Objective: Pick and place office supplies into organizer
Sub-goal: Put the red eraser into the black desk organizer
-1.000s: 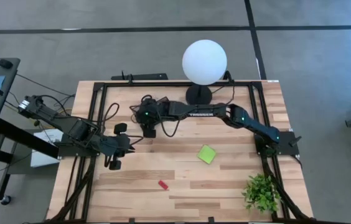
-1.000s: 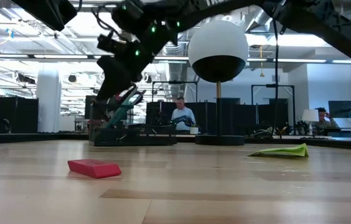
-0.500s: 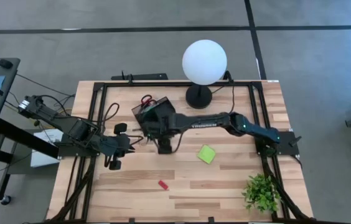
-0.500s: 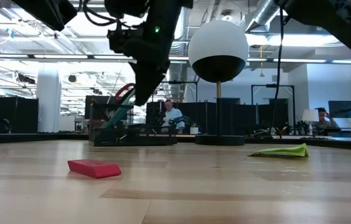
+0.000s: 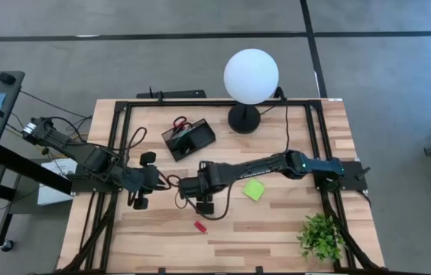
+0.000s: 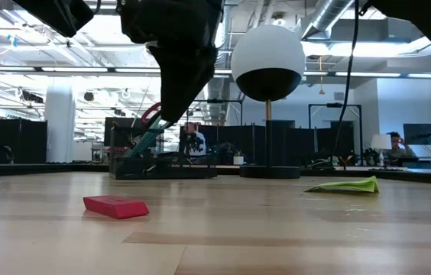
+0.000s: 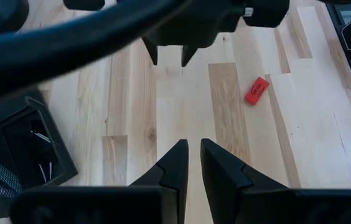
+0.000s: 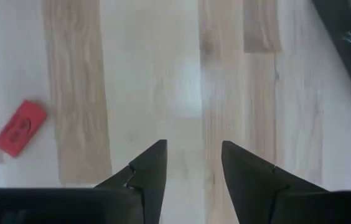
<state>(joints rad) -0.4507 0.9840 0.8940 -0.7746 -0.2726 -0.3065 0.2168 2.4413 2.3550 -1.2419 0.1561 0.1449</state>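
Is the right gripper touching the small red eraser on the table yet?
Apart. The right wrist view shows bare wood between the open right gripper and the small flat red eraser.
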